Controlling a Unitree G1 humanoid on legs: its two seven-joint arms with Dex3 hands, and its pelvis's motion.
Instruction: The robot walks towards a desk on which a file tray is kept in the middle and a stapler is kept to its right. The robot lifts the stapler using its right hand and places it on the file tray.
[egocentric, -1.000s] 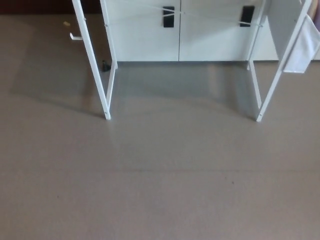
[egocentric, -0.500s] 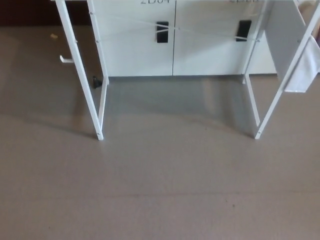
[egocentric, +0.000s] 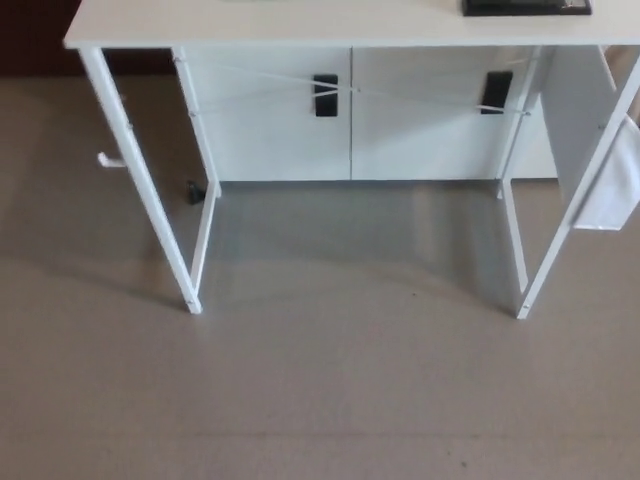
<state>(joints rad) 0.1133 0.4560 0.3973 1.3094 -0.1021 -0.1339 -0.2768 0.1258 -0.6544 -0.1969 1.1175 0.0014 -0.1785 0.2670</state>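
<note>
I look down at a white desk, and no hand shows.

I cannot see the left hand or the right hand, nor any arm, so I cannot tell if they are open or closed or what they hold. The white tabletop (egocentric: 300, 22) runs along the top of the picture. A flat black thing (egocentric: 525, 7) lies on it near the right end. The picture's edge cuts it off, so I cannot be sure it is the file tray. The stapler does not show. Thin white legs (egocentric: 145, 190) stand on the grey floor (egocentric: 330, 400). Behind them is a white cabinet (egocentric: 280, 130) with two black handles (egocentric: 325, 95).
</note>
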